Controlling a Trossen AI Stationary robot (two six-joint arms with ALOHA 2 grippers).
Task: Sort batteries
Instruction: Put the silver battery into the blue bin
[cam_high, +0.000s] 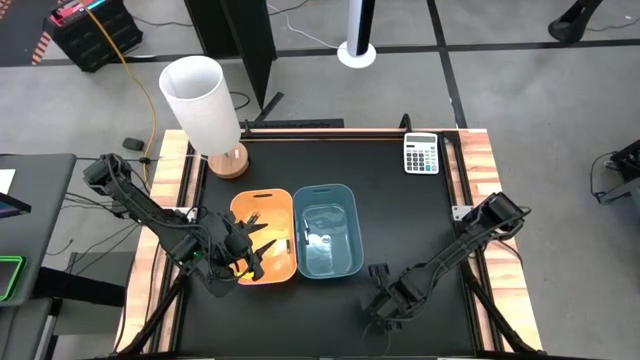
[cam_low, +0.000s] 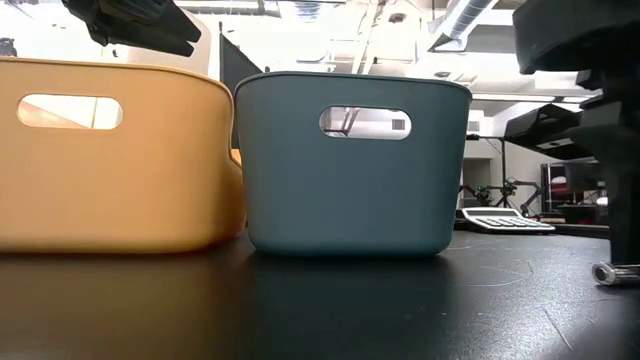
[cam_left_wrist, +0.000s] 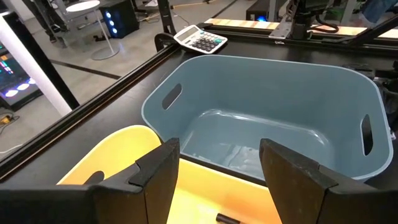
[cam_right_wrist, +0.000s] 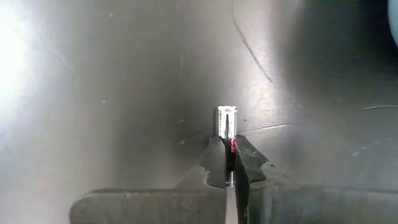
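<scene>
My left gripper (cam_high: 252, 258) hangs open over the near end of the orange bin (cam_high: 262, 205). In the left wrist view its fingers (cam_left_wrist: 163, 171) stand apart above the orange bin's floor, where one dark battery (cam_left_wrist: 226, 218) lies. More dark batteries (cam_high: 254, 215) lie in the orange bin, and silvery ones (cam_high: 320, 240) lie in the blue bin (cam_high: 345, 215). My right gripper (cam_high: 384, 303) is low over the black table, right of and nearer than the blue bin. It is shut on a silvery battery (cam_right_wrist: 227, 120), which also shows in the low view (cam_low: 616, 272). My right gripper pinches the silvery battery between its two fingertips (cam_right_wrist: 215, 160), holding it by one end (cam_right_wrist: 228, 134). The fingers lie along the battery, and its other end sticks out beyond them. The battery lies level, right at the table top (cam_low: 616, 272); whether it is clear of the table, I cannot tell.
A calculator (cam_high: 421, 153) lies at the table's far right corner. A white lamp on a wooden base (cam_high: 228, 160) stands at the far left corner. The two bins sit side by side in the middle, with bare black mat (cam_high: 420, 230) to their right.
</scene>
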